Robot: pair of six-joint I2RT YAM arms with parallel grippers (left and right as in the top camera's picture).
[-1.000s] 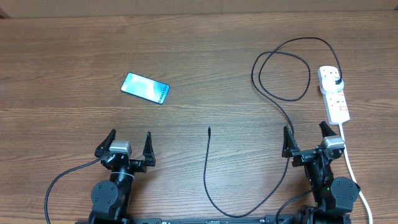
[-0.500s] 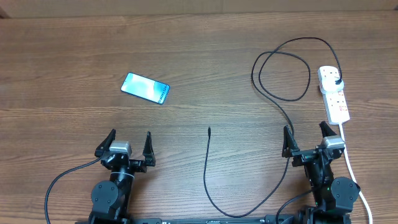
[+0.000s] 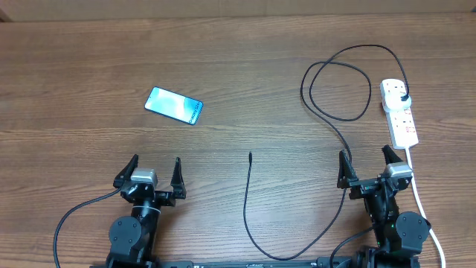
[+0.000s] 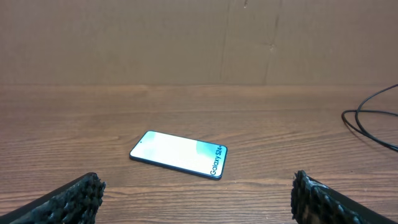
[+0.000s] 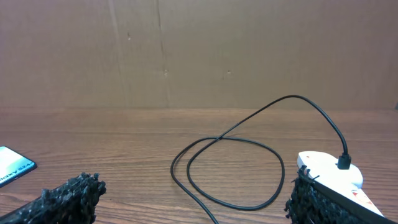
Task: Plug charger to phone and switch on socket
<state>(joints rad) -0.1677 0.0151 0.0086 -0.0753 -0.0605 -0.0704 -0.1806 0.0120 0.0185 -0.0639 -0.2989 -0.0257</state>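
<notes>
At bottom of the overhead frame, left end effector (image 3: 155, 161) & right end effector (image 3: 364, 153) both sit released, jaws wide, holding nothing. Phone (image 3: 173, 105) lies upper left on the counter (image 3: 238, 67), screen lit. Charger (image 3: 246, 195) tip lies free mid-frame, its plug already in the socket (image 3: 399, 113) far right. I'd grip just behind the tip, keeping it level w/ the phone's port.

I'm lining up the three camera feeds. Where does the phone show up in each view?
Overhead: the phone lies left of centre in the upper half, with its screen lit.
Left wrist: the phone lies flat near the middle of the picture.
Right wrist: only a corner of it shows at the left edge.
Shared landmark: the charger cable, looped at upper right overhead, at the right edge in left wrist, central in right wrist.
</notes>
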